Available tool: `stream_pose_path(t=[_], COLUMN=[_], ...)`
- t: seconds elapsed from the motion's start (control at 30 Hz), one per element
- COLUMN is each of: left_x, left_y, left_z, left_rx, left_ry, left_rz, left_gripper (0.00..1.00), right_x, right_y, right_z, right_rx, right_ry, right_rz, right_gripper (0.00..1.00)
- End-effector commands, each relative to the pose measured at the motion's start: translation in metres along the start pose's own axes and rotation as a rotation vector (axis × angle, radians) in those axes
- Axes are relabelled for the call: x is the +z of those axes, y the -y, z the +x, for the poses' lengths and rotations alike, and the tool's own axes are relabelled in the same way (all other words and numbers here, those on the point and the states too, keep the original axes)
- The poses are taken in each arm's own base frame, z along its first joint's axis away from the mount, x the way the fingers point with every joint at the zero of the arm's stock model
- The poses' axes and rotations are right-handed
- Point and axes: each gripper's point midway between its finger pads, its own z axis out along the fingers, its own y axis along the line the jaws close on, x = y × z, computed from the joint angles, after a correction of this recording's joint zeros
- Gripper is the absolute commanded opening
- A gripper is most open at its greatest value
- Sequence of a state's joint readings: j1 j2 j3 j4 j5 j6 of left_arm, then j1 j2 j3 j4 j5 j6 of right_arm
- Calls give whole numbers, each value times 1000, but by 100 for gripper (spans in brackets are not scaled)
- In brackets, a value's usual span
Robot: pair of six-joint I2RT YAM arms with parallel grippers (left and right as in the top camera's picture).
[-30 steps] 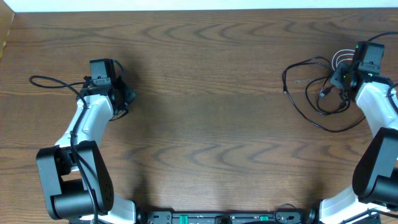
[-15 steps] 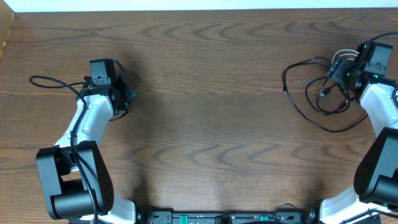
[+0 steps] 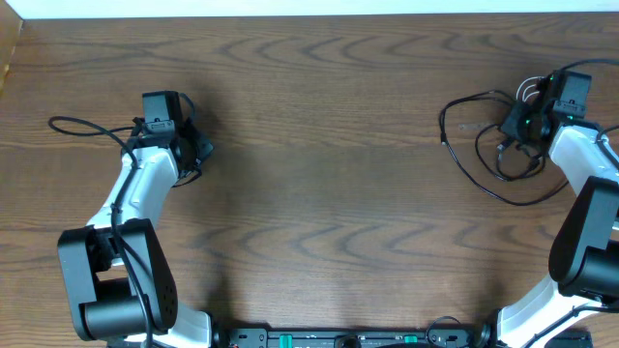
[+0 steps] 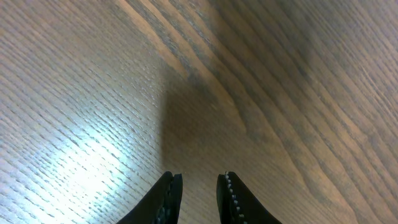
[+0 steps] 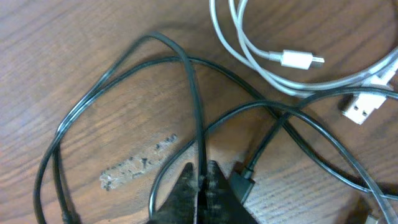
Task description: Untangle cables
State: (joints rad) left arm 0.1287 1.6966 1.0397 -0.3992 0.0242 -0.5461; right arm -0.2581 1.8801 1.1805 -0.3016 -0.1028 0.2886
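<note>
Cables lie at my right claw, clamped on a black strand running straight ahead; left claw, narrow and empty, sits well apart.

The white cable is running off your right wrist view's edges. The right gripper is hiding part of a black cable.

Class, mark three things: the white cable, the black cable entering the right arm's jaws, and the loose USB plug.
white cable (image 5: 300,60), right wrist view, on its small plug.
black cable (image 5: 196,118), right wrist view, on the strand above the jaws.
USB plug (image 5: 357,110), right wrist view, on its body.
</note>
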Motion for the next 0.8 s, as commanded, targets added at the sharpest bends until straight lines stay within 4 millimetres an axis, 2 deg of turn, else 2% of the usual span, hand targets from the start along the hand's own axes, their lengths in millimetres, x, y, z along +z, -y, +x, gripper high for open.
stream_pose_path(t=[0.0, 0.1, 0.33, 0.53, 0.63, 0.77], left_x=[0, 0, 0, 0, 0, 0], left_y=[-1, -1, -1, -1, -1, -1], left_z=[2, 2, 2, 2, 2, 2], left_rx=[9, 9, 9, 9, 9, 9], left_ry=[-2, -2, -2, -2, -2, -2], left_rz=[-6, -6, -6, -6, -6, -6], left_gripper=[25, 25, 25, 25, 25, 25], right_x=[-9, -25, -77, -121, -132, -130], right_y=[10, 12, 17, 20, 25, 39], right_z=[-6, -17, -51, -67, -69, -62], right_rx=[17, 25, 47, 59, 70, 87], right_ry=[22, 59, 191, 278, 293, 269], right_rz=[26, 24, 10, 10, 19, 80], right_gripper=[1, 1, 1, 1, 1, 1])
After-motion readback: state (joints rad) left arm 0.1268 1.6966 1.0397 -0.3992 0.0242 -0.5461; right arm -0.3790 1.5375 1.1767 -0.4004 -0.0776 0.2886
